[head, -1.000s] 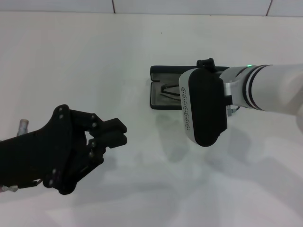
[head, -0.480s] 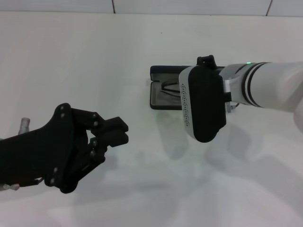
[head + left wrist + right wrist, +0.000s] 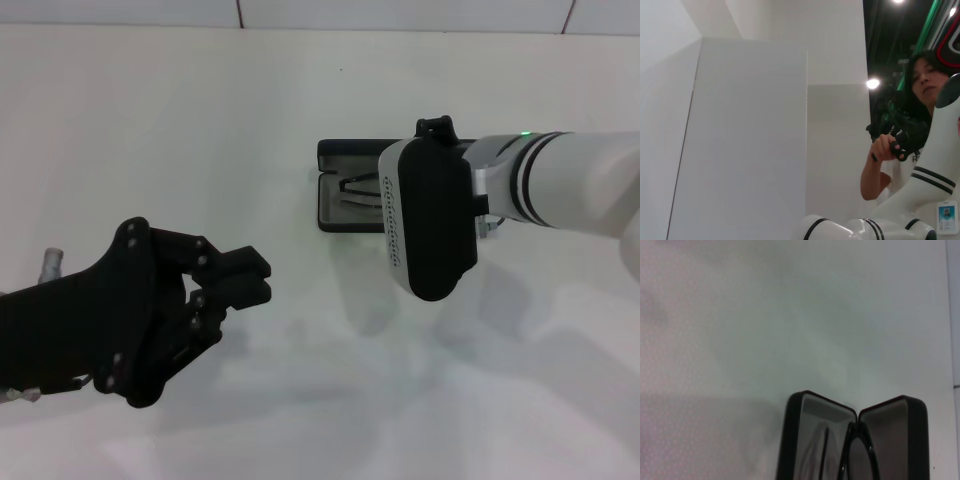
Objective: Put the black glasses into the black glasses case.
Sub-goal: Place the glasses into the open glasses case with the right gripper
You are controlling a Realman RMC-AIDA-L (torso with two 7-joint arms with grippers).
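Note:
The black glasses case (image 3: 335, 205) lies open on the white table, right of centre and toward the far side. In the right wrist view the black glasses case (image 3: 800, 445) shows both grey-lined halves. The black glasses (image 3: 355, 188) lie inside it, with the thin temple arms showing. The black glasses (image 3: 860, 455) rest near the hinge, partly cut off by the frame edge. My right arm's black wrist housing (image 3: 430, 220) hovers over the case's right end and hides the gripper below it. My left gripper (image 3: 248, 280) is raised at the near left, shut and holding nothing.
The white tabletop (image 3: 200, 130) spreads around the case, with a tiled wall edge at the back. A small metal part (image 3: 48, 265) pokes out by my left arm. The left wrist view faces white walls and a person (image 3: 912, 125) holding a controller.
My right wrist has edged slightly toward the far side over the case. The glasses' temple arms look flatter inside the case. The left arm has barely moved.

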